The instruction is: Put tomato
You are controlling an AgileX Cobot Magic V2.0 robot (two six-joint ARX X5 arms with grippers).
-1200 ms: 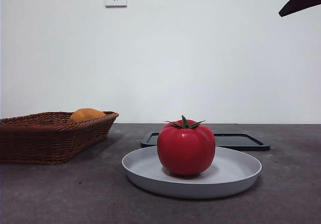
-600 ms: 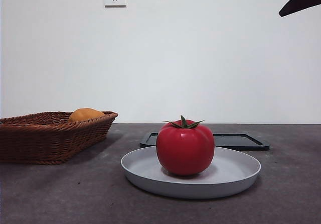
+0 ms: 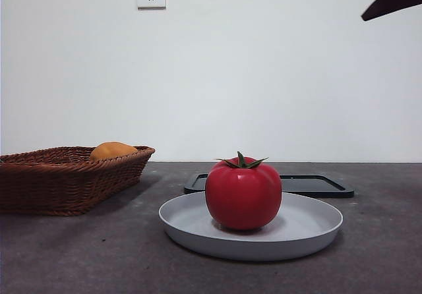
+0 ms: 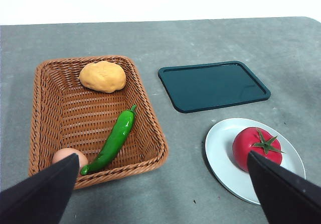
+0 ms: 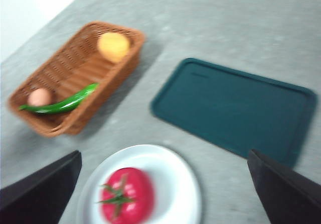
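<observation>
The tomato (image 3: 243,193) is seen resting upright on a pale round plate (image 3: 303,231), green stem uppermost, with nothing gripping it. In the left wrist view the tomato (image 4: 257,147) lies on the plate (image 4: 223,156) just ahead of one jaw of the left gripper (image 4: 163,191), partly overlapped by that jaw's tip in the picture. The left gripper's jaws are spread wide and nothing is held or touched between them; a stretch of bare grey table (image 4: 190,194) is seen in the gap.

Beyond the other left jaw a wicker basket (image 4: 50,108) is seen, containing a rounded orange-yellow fruit (image 4: 103,76), a green chili pepper (image 4: 114,139) and an egg (image 4: 67,156) that is partly hidden by the jaw tip. A dark flat tray (image 4: 213,86) lies further ahead, between basket and plate, apart from both.

In the blurred right wrist view the right gripper (image 5: 163,186) is likewise held wide apart and empty. The tomato (image 5: 125,194) and its plate (image 5: 175,176) are seen between the two jaws, well below them, with no contact. The tray (image 5: 235,108) lies ahead of the jaws, the basket (image 5: 75,68) off to the side.

In the front view only dark tips of an arm are seen at the upper corner, well above the tomato.
</observation>
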